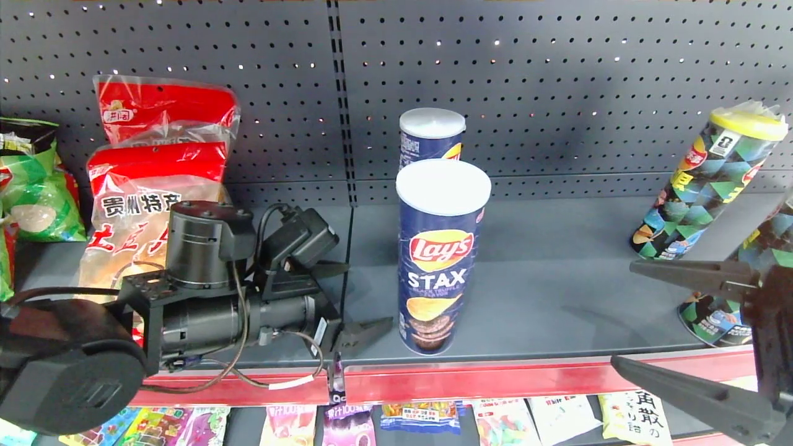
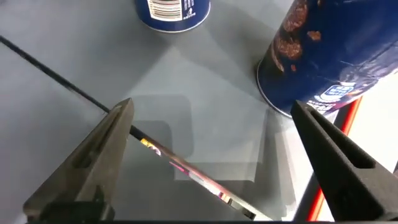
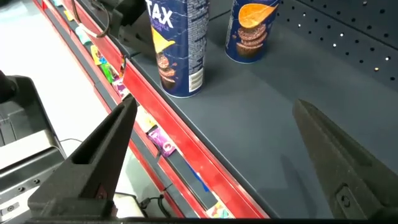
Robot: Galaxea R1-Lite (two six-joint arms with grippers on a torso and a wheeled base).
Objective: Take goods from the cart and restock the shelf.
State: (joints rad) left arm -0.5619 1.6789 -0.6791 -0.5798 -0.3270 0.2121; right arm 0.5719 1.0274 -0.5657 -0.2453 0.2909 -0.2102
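The left tool (image 1: pixel 354 300), jaws apart and empty, sits just beside the front chip can (image 1: pixel 441 260) at the shelf's (image 1: pixel 545 291) front edge. The right tool (image 1: pixel 622 314) is also apart and empty.

Grey shelf (image 1: pixel 557 291), pegboard back (image 1: pixel 557 74), red front rail (image 1: pixel 495 375).
Centre: front chip can (image 1: pixel 443 257) upright near rail; rear chip can (image 1: pixel 432 136) directly behind.
Left: two red snack bags (image 1: pixel 152 179), one behind other; green bag (image 1: pixel 37 186) at far edge.
Right: patterned tube (image 1: pixel 706 179), yellow lid, tilted; second tube (image 1: pixel 718 316) partly hidden.
Left gripper (image 1: pixel 356 300): fingers spread, empty, just left of front can.
Right gripper (image 1: pixel 622 314): fingers spread, empty, at shelf's right front.
Below rail: small packets (image 1: pixel 421 418).
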